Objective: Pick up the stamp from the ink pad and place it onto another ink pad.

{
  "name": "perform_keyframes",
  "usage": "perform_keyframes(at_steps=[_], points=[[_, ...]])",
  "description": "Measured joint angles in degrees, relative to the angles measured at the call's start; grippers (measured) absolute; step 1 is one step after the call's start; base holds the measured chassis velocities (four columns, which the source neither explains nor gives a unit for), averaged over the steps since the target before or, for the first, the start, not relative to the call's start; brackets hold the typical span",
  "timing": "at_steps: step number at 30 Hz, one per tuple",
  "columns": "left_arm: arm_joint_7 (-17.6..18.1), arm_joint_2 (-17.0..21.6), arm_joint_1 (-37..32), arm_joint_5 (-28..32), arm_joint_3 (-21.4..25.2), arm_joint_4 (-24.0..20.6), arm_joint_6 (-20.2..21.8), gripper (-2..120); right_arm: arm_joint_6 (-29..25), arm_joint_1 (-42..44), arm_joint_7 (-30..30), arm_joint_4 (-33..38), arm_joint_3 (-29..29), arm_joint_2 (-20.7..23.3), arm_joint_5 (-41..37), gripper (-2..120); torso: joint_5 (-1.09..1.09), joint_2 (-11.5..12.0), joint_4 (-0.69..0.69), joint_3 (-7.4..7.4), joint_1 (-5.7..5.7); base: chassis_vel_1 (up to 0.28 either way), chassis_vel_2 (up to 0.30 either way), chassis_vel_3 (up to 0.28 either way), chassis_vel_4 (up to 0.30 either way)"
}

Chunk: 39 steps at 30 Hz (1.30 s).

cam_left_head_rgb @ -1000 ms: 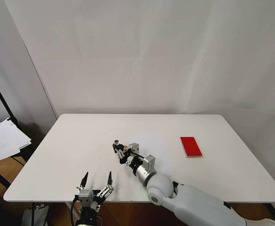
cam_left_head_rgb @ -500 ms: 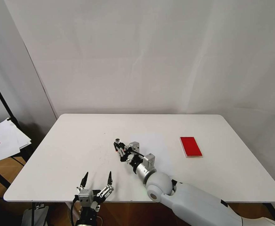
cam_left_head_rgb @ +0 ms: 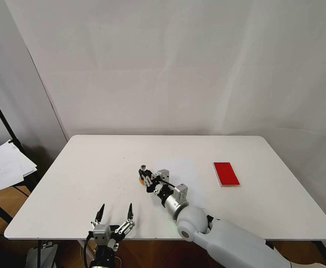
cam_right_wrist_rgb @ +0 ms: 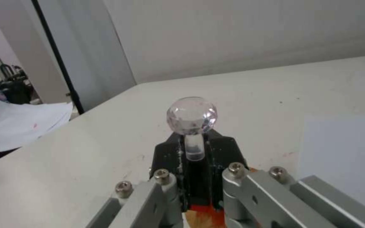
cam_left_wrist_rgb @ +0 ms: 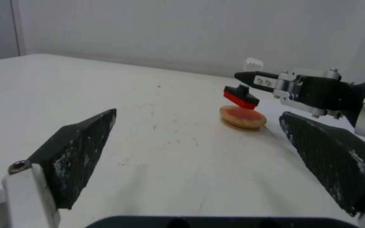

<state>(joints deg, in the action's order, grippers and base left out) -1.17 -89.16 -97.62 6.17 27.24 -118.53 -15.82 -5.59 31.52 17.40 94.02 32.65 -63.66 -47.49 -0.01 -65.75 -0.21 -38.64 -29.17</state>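
Nearest the robot, at the front edge of the white table [cam_left_head_rgb: 96, 175], the left gripper [cam_left_head_rgb: 114, 215] hovers with its two dark pointed fingers [cam_left_wrist_rgb: 74, 148] spread wide and nothing between them, parked well short of the work; beyond it, toward the middle of the table, the right arm reaches in from the lower right, and the right gripper [cam_left_head_rgb: 146, 179] has its fingers closed on the stamp [cam_left_head_rgb: 143, 170], pinching the stem just under the round faceted knob [cam_right_wrist_rgb: 192, 115]; seen from the left wrist, the stamp's black body with its red underside [cam_left_wrist_rgb: 240, 97] is tilted and hangs just above the small round pad [cam_left_wrist_rgb: 243, 117], a tan-rimmed disc with an orange-red centre lying flat on the table; a narrow gap shows between the two at the stamp's higher edge, while at the lower edge it cannot be told whether they touch; from the head view the round pad [cam_left_head_rgb: 142, 181] peeks out only as a sliver of orange beside the fingers; from the right wrist, the black fingers rise on either side of the clear stem, and a patch of red and tan shows below them; farther back and off to the robot's right, well apart from the gripper, the red rectangular ink pad [cam_left_head_rgb: 226, 174] lies flat with its thin pale edge, bare on top; off the table to the left, a stack of white papers [cam_left_head_rgb: 3, 163] rests on a stand.
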Motion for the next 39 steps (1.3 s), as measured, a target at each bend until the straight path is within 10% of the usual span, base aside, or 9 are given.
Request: perform_keyframes(at_steps=[39], points=[[0.0,0.0,0.0,0.0,0.0,0.0,0.0,102,-0.2,1.1,0.1,-1.6,-1.4,0.0,1.4,8,0.00,0.0,0.00,0.00,0.00,0.000,0.000,0.000,0.000]])
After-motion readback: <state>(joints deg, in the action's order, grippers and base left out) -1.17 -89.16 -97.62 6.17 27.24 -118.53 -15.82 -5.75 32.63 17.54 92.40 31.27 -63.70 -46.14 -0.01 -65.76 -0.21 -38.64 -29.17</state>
